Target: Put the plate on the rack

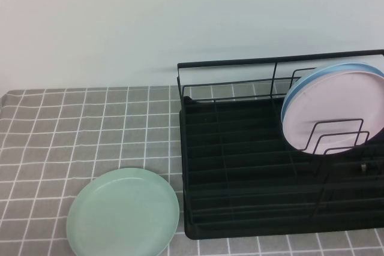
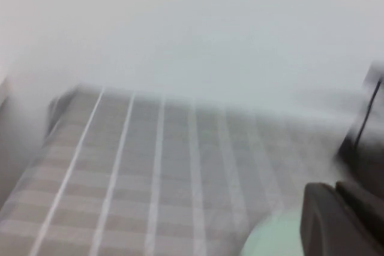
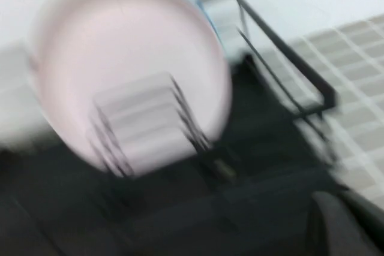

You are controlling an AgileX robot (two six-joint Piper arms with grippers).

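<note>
The pale mint-green plate [image 1: 123,213] lies flat on the checked cloth at the front left, just left of the black wire rack [image 1: 240,62]. Neither arm shows in the high view. In the left wrist view my left gripper [image 2: 339,193] is at the frame edge with its two dark fingers together and nothing between them. It hovers above the cloth near the plate's edge [image 2: 273,238]. In the right wrist view my right gripper [image 3: 336,208] is over the rack's black tray [image 3: 252,166].
A pink plate [image 1: 333,112] stands upright in the rack's right-hand dividers, with a light blue plate [image 1: 336,70] behind it. The pink plate also shows in the right wrist view [image 3: 126,70]. A grey checked cloth [image 1: 90,124] covers the table. A pale wall is behind.
</note>
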